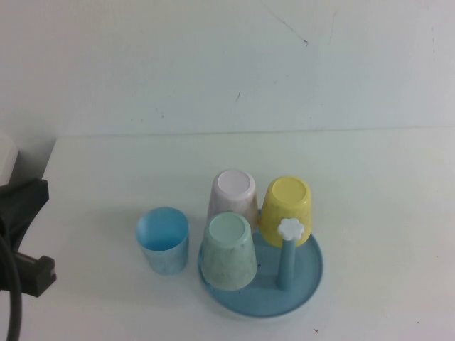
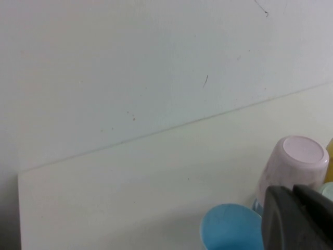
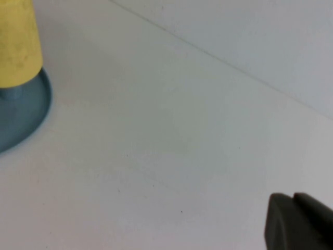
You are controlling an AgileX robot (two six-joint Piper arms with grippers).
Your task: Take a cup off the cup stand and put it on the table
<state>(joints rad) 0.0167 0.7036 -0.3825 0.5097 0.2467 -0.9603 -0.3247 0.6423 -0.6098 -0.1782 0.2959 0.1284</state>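
Observation:
The light blue cup [image 1: 163, 240] stands upright, mouth up, on the white table [image 1: 370, 185], just left of the round blue cup stand [image 1: 302, 284]. It also shows in the left wrist view [image 2: 229, 229]. My left gripper [image 2: 294, 219] is shut and empty, high above the table, well to the left of the cup. The left arm [image 1: 21, 213] sits at the far left edge of the high view. My right gripper [image 3: 294, 224] is shut and empty over bare table to the right of the stand [image 3: 21, 112]. It does not show in the high view.
On the stand, a mint-green cup [image 1: 229, 250], a pale pink cup [image 1: 233, 195] and a yellow cup [image 1: 286, 208] sit upside down on pegs. One bare peg [image 1: 287, 263] with a white flower knob [image 1: 289, 229] stands at the front right. A white wall rises behind the table.

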